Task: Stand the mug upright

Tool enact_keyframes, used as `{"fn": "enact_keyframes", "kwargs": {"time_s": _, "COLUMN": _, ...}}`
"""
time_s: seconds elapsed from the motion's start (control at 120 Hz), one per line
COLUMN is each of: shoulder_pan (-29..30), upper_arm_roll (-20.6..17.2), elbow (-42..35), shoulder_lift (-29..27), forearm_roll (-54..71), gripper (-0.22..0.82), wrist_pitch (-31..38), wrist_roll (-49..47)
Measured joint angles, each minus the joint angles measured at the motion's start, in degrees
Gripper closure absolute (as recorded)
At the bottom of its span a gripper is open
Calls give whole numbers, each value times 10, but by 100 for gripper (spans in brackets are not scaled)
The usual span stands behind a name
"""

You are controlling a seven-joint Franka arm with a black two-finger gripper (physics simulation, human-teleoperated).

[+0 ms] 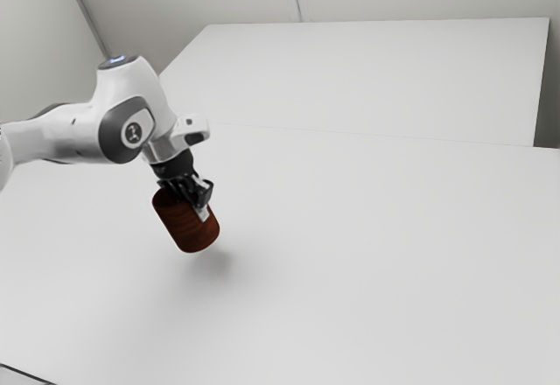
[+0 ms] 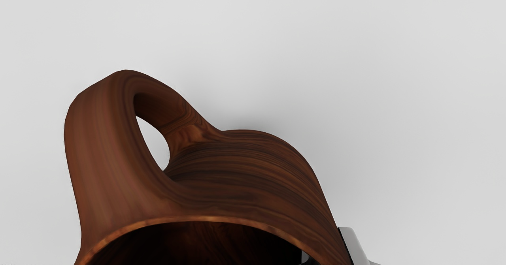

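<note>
My gripper (image 1: pixel 198 199) is shut on the wall of the brown wooden mug (image 1: pixel 187 230), one finger outside and the other reaching in over the rim. The mug leans, its open end up toward the hand and the exterior view's left, its base lower and to the right. A soft shadow lies below it, and it appears raised off the table. In the wrist view the gripper (image 2: pixel 325 255) pinches the wall of the mug (image 2: pixel 245 174) at the bottom edge, to one side of the large handle. Most of the inner finger is hidden by the wall.
The white table (image 1: pixel 376 262) spreads around and beneath the mug. Behind it, beyond a thin seam, is another pale flat surface (image 1: pixel 376 79). The arm reaches in from the exterior view's left, above the table.
</note>
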Motion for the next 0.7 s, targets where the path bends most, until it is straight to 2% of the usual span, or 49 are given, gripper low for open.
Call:
{"fn": "enact_keyframes", "kwargs": {"time_s": 0.367, "shoulder_pan": -4, "upper_arm_roll": -7, "elbow": -33, "shoulder_lift": 18, "forearm_roll": 3, "gripper": 78, "wrist_pitch": 78, "wrist_roll": -46}}
{"fn": "enact_keyframes", "kwargs": {"time_s": 0.7, "shoulder_pan": -7, "upper_arm_roll": -8, "elbow": -39, "shoulder_lift": 44, "forearm_roll": 4, "gripper": 78, "wrist_pitch": 104, "wrist_roll": -72}}
